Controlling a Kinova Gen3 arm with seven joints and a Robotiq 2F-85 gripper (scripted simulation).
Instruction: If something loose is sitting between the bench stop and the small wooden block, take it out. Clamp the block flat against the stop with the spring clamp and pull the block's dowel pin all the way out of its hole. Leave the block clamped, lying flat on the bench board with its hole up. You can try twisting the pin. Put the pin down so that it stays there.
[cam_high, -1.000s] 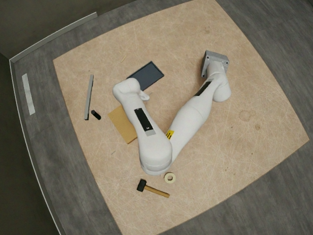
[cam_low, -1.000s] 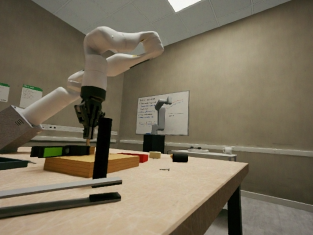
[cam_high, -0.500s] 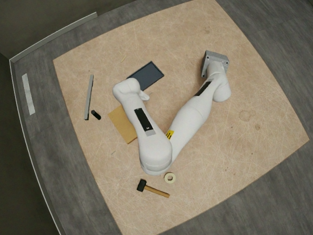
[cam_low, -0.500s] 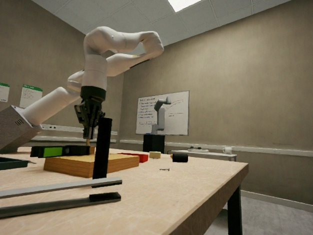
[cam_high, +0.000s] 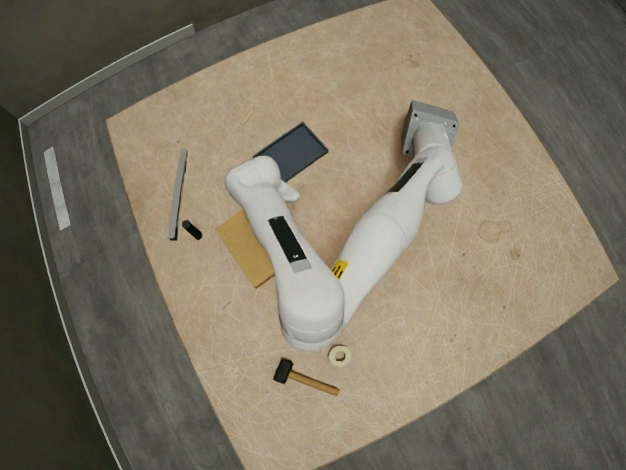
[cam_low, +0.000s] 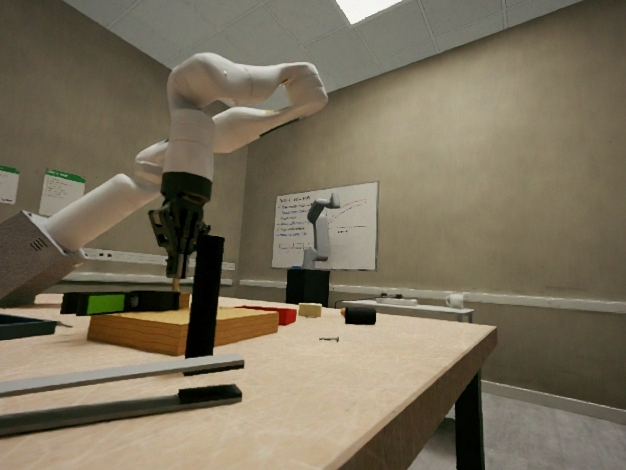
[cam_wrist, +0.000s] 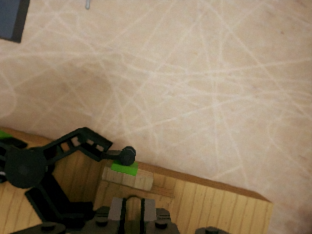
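The fingers point straight down over the bench board, nearly together and clamped on the dowel pin, a thin tan stub that shows just below the fingertips in the exterior view. The pin's long axis is vertical, in line with the fingers and the wrist above them, so the relation that matters is simple: pin directly below, hole directly below that, and the way out is straight up along that same axis.

The block lies flat on the board right under the fingers. In the wrist view it sits just ahead of the fingers, with the clamp's green pad pressing on its far side. The clamp's black body stretches to the left of the fingers, close beside them. The stop cannot be made out for certain behind the block, and the pin itself is hidden by the fingers in the wrist view.

How much of the pin is left in the hole cannot be told. My judgement: a clean vertical lift, perhaps with a twist about the pin's axis, is needed; any sideways pull risks binding the pin or shifting the clamped block.
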